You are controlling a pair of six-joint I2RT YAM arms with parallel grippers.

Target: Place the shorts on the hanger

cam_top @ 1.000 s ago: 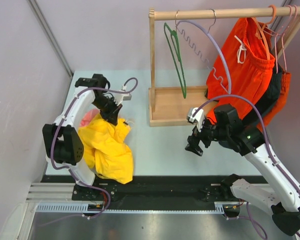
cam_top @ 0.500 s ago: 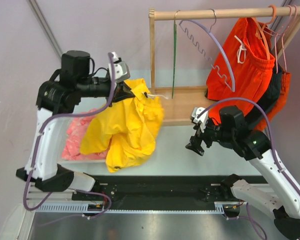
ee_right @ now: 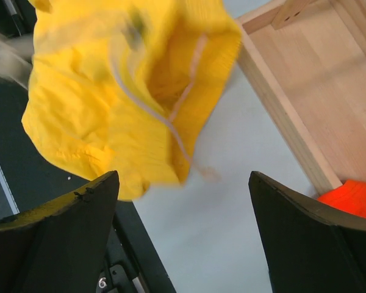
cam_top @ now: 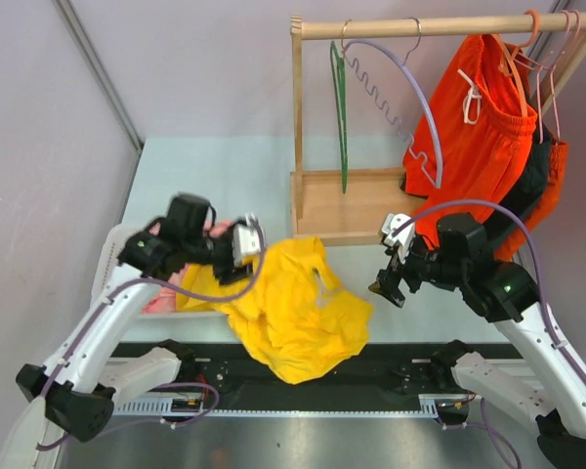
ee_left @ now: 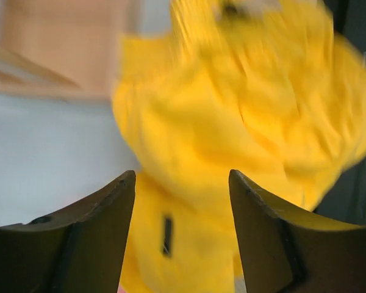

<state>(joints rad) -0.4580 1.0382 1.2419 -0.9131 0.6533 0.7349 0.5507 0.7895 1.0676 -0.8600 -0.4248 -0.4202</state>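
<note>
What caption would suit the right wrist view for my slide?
Open right gripper faces crumpled bright yellow fabric shorts, beside the light wooden tray base of a rack.

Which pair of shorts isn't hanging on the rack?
The yellow shorts, crumpled at the near edge of the table; the orange-red shorts hang from the wooden rail.

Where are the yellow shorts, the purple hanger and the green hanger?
yellow shorts [cam_top: 298, 313], top view, middle of the fabric
purple hanger [cam_top: 420, 88], top view, curved upper arm
green hanger [cam_top: 340, 117], top view, thin side
</note>
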